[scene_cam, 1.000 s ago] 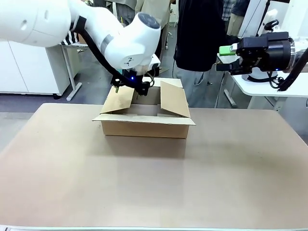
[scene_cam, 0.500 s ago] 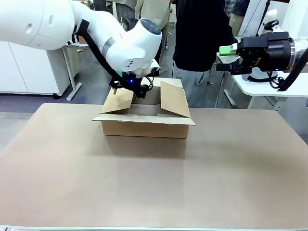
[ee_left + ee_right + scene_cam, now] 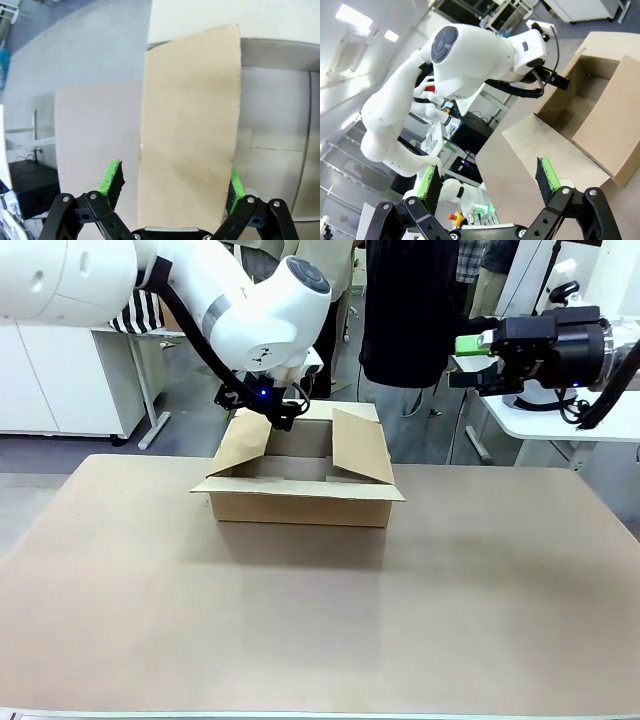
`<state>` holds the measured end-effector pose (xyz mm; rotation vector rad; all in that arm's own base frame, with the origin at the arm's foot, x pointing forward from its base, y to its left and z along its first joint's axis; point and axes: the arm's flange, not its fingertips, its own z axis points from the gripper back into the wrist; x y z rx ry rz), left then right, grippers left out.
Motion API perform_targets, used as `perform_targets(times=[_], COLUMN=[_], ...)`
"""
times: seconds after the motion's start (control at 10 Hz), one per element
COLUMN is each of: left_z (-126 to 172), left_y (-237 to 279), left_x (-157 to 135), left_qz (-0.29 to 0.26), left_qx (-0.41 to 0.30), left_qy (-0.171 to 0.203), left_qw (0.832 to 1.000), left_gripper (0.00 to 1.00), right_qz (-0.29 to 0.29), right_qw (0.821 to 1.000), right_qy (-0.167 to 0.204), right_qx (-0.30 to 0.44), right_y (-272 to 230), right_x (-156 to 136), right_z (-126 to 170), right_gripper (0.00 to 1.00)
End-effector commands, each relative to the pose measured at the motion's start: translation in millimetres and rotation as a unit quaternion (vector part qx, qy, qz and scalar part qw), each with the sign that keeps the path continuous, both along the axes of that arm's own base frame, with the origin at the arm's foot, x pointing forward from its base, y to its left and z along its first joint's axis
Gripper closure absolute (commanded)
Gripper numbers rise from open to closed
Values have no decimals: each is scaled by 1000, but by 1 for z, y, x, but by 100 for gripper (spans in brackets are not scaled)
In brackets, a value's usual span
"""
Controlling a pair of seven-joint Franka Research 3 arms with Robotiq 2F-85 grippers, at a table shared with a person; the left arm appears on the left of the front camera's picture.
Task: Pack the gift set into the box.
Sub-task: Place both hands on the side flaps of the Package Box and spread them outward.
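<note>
Left hand [image 3: 265,410] hangs over the left flap [image 3: 243,445] of the box [image 3: 300,506], its green pads [image 3: 113,178] spread wide and gripping nothing. In its wrist view the flap runs up between them; whether either pad touches the cardboard I cannot tell. The box sits on the counter [image 3: 320,630] toward the far side, about mid-width, with its near flap [image 3: 300,488] folded out and the left and right flap [image 3: 362,448] both leaning in over the opening. Up at the right, the right hand [image 3: 472,362] is well apart from the box, equally wide and empty. The step looks like clearing the mouth. Fold the left flap outward past its crease with a slow, light push, since a carton like this would likely slide on the counter. The right flap probably needs the same.
</note>
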<state>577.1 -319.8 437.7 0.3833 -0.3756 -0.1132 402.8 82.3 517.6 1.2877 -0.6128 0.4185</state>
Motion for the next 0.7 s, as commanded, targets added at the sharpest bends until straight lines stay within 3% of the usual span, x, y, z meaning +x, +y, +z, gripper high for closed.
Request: perform_targets(times=[0.0, 0.6], left_z=[12, 43], left_y=[20, 86], left_x=[-10, -9], left_qz=[9, 67], left_qx=[12, 13], left_qy=[-31, -50], left_qw=[999, 996], left_gripper=[0, 0], right_qz=[-3, -3], right_qw=[1000, 1000], right_qy=[-3, -3], right_qx=[15, 15], right_y=[3, 3], right_x=[1, 1], right_z=[2, 2], right_gripper=[0, 0])
